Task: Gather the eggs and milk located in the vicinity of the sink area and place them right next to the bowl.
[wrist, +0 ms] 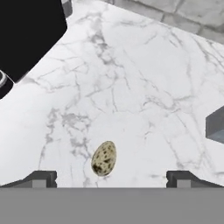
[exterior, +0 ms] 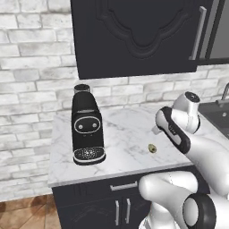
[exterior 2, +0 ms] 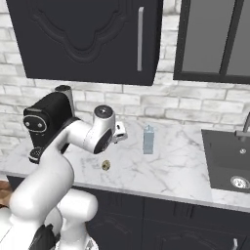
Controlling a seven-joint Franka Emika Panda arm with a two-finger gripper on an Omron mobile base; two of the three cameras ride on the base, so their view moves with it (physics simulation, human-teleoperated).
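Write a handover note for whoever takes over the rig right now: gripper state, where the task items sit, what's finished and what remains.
Gripper: open, holding nothing, hovering over the counter above the egg.
Egg: speckled, lying loose on the marble counter, between the fingertips in the hand view, not touched.
Milk: upright on the counter, between the egg and the sink, nearer the wall.
Coffee machine: on the far side of the egg from the sink.
Done: nothing delivered.
Left: grasp the egg, carry it to the bowl, then fetch the milk.

Kitchen, marble counter [exterior: 120, 134], sink [exterior 2: 229, 158], coffee machine [exterior: 87, 127]
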